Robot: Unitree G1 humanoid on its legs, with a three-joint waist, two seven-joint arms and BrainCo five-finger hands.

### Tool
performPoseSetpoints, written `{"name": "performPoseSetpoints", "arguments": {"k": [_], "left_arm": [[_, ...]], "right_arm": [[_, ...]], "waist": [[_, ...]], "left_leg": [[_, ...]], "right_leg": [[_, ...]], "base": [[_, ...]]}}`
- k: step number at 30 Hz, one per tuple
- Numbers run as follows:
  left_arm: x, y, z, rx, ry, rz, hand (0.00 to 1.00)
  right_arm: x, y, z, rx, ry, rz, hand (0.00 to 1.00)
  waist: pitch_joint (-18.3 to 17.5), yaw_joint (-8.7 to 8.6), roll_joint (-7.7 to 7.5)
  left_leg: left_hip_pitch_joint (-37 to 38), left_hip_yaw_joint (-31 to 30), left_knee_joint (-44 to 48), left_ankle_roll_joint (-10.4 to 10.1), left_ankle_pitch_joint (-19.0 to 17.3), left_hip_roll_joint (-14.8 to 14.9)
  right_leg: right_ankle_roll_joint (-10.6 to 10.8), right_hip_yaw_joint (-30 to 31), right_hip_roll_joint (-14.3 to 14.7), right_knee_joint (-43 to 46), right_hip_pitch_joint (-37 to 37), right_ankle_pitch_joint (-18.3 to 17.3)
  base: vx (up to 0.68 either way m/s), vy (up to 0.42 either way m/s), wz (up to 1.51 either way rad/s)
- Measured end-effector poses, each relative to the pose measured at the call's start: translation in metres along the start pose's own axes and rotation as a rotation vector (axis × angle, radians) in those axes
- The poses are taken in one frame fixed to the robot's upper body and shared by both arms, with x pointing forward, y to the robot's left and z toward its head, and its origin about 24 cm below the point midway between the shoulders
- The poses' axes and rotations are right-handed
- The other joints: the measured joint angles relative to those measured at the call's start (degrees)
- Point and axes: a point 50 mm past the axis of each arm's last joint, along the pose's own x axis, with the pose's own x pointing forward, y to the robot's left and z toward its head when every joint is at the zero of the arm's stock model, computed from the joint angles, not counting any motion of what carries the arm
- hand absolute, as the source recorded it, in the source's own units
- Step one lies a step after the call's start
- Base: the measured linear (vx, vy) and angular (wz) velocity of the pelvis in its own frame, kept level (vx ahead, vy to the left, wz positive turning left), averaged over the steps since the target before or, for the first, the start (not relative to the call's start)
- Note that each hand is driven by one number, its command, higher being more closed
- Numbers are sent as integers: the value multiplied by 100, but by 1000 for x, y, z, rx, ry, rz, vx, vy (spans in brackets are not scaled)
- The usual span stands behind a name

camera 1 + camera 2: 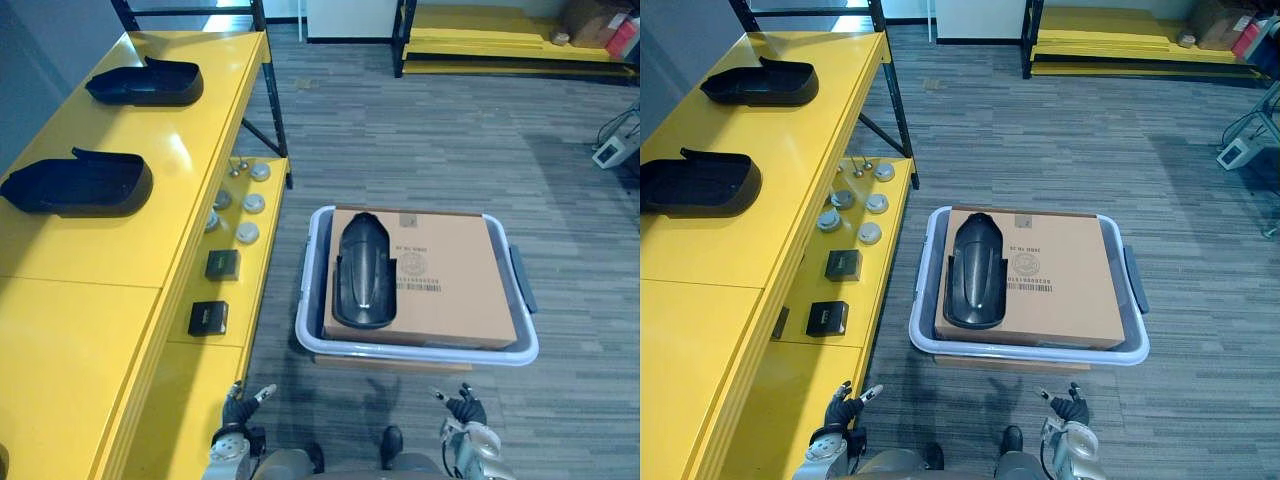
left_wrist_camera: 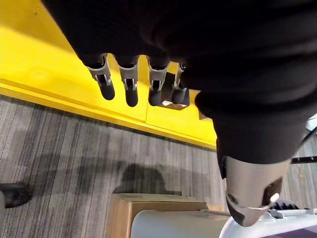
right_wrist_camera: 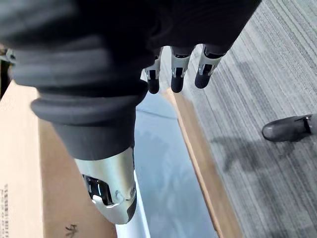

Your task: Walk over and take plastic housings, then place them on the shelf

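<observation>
Left hand, right hand low at near edge, fingers straight and relaxed, both empty. Just ahead: grey bin on floor, cardboard box inside, black plastic housing lying on box, untouched. To left, yellow shelf: near housing and far housing on top. Judged: two placed, one left, grasp not begun. Wrist views add finger detail: left hand beside shelf edge, right hand over box and bin rim.

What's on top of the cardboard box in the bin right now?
One black housing lies along the left side of the box; nothing else is on it. The box top hides its contents, and it also covers the floor of the bin beneath it.
</observation>
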Motion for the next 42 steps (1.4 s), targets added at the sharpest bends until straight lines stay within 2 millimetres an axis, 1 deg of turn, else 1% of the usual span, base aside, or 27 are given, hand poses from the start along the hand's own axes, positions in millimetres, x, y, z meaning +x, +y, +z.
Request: {"name": "performPoseSetpoints", "arguments": {"k": [1, 2, 3, 4, 5, 6, 7, 8, 9, 11, 12, 14, 15, 16, 17, 19, 21, 24, 26, 27, 29, 31, 34, 36, 39, 42], "left_arm": [[0, 1, 0, 1, 1, 3, 0], [-1, 3, -5, 0, 14, 9, 0], [-2, 4, -7, -1, 20, 11, 0], [-2, 6, -9, -11, 28, 21, 0], [-4, 7, -12, -13, 33, 23, 0], [-5, 7, -14, -14, 38, 24, 0], [-7, 8, -20, -15, 55, 26, 0], [-9, 12, -24, -5, 64, 34, 0], [-9, 15, -25, 1, 66, 39, 0], [-8, 21, -26, 24, 64, 47, 0], [-8, 21, -26, 27, 63, 45, 0], [-9, 20, -27, 48, 63, 34, 0], [-9, 19, -27, 50, 63, 30, 0], [-10, 15, -27, 53, 63, 17, 0], [-10, 14, -27, 54, 63, 11, 0], [-12, 8, -28, 60, 64, -9, 0], [-13, 5, -29, 54, 65, -21, 0], [-13, 3, -29, 50, 66, -33, 0], [-13, 3, -29, 49, 60, -33, 0], [-13, 3, -29, 49, 58, -33, 0], [-13, 3, -27, 46, 49, -32, 0], [-12, 3, -23, 40, 28, -31, 0], [-12, 3, -20, 36, 12, -26, 0], [-11, 3, -14, 29, -13, -20, 0], [-9, 1, -7, 22, -38, -9, 0], [-8, 1, -1, 16, -59, 12, 0]], "right_arm": [[1, -8, 1, 17, -1, -31, 0], [1, -25, 3, 69, -9, -105, 0], [1, -32, 6, 94, -20, -134, 0], [3, -43, 17, 135, -58, -186, 0], [4, -53, 24, 159, -84, -226, 0], [5, -61, 32, 174, -112, -257, 0], [5, -73, 49, 192, -176, -297, 0], [3, -72, 68, 208, -256, -294, 0], [1, -72, 77, 213, -297, -292, 0], [-7, -65, 112, 233, -449, -284, 0], [-9, -61, 120, 229, -486, -274, 0], [-21, -39, 154, 200, -634, -204, 0], [-24, -32, 162, 197, -667, -181, 0], [-31, -18, 174, 177, -728, -130, 0], [-34, -11, 179, 164, -755, -105, 0], [-47, 17, 191, 104, -834, 7, 0], [-56, 37, 195, 21, -890, 94, 0], [-61, 54, 194, -81, -919, 147, 0], [-62, 67, 189, -178, -918, 182, 0], [-61, 69, 187, -200, -911, 187, 0], [-49, 76, 176, -300, -834, 169, 0], [-40, 79, 168, -342, -775, 155, 0], [-31, 88, 160, -359, -703, 108, 0], [-24, 89, 158, -341, -652, 69, 0], [-19, 95, 161, -315, -614, 22, 0], [-17, 107, 170, -293, -603, -1, 0]], "waist": [[-3, 1, -2], [-102, -2, 3], [-146, 3, 0], [-84, -5, -187], [-142, 8, -234], [-229, -29, -122], [-271, -56, -76], [-327, -29, -54], [-330, -35, -76], [-364, -35, -169], [-360, -37, -196], [-366, -18, -235], [-365, -17, -234], [-363, -13, -231], [-361, -10, -227], [-355, 4, -218], [-345, 4, -204], [-269, 22, -201], [-245, 23, -180], [-242, 19, -181], [-190, 23, -185], [-81, 53, -184], [45, 58, -131], [148, 160, -115], [266, 311, -106], [420, 338, -103]], "left_leg": [[63, 4, 5, 0, 0, -6], [116, 10, 76, -1, 1, -40], [100, 13, 181, -2, 2, -94], [-193, -62, 744, 42, -91, -217], [-221, -126, 368, 226, -249, -310], [-154, -137, -307, 102, 58, -223], [-46, -87, -688, 232, 549, -170], [-54, -73, -633, 211, 566, -216], [-64, -86, -582, 211, 566, -239], [-50, -124, -525, 212, 565, -262], [-50, -127, -510, 212, 565, -263], [-53, -156, -488, 214, 565, -250], [-53, -172, -489, 214, 565, -244], [-59, -202, -489, 214, 565, -226], [-61, -226, -489, 214, 565, -213], [-79, -295, -497, 214, 565, -146], [-136, -380, -511, 215, 567, -115], [-152, -449, -579, 226, 621, -124], [-216, -571, -771, 211, 800, -172], [-262, -603, -814, 202, 855, -176], [-352, -737, -981, 186, 1044, -196], [-413, -839, -1040, 160, 1142, -211], [-573, -1036, -1194, 117, 1323, -212], [-679, -1087, -1201, 95, 1369, -182], [-832, -1160, -1201, 110, 1439, -184], [-961, -1203, -1187, 122, 1479, -220]], "right_leg": [[-4, 2, -3, -14, 69, 3], [-5, 3, -34, -15, 139, 3], [-6, 7, -87, -14, 165, 4], [-7, -1, -347, -5, 289, 4], [-6, 44, -487, -5, 310, 5], [5, 17, -464, -5, 318, 7], [47, 22, -421, 9, 308, -21], [48, 1, -481, 81, 283, -20], [50, 4, -508, 112, 285, -18], [50, 3, -528, 209, 290, -18], [50, 4, -528, 209, 288, -18], [51, 1, -508, 197, 296, -19], [53, 1, -500, 194, 295, -21], [63, -11, -480, 186, 296, -27], [64, -18, -465, 183, 296, -28], [64, -35, -391, 179, 295, -28], [89, -93, -352, 168, 286, -45], [151, -173, -354, 162, 277, -88], [165, -248, -380, 160, 166, -99], [168, -305, -391, 158, 124, -102], [169, -440, -397, 158, 15, -102], [187, -507, -395, 160, -22, -115], [189, -676, -375, 172, -162, -111], [177, -747, -363, 175, -232, -82], [182, -801, -363, 167, -348, -48], [188, -880, -392, 165, -424, -37]], "base": [[150, 21, -10], [119, 29, -12], [168, 113, -5], [111, 139, 0], [79, 128, 6], [25, 67, -6], [62, 79, -13], [75, 98, -14], [62, 95, -2], [16, 41, 11], [-11, -4, 6], [-34, -38, 0], [-54, -73, 2], [-53, -68, 3], [-75, -88, 5], [-72, -75, 6], [-67, -65, 10], [-115, -66, 13], [-142, -47, 18], [-133, -49, 20], [-134, -54, 27], [-133, -39, 30], [-130, -30, 32], [-81, -16, 23], [-31, 5, 12], [32, 16, 13]]}}
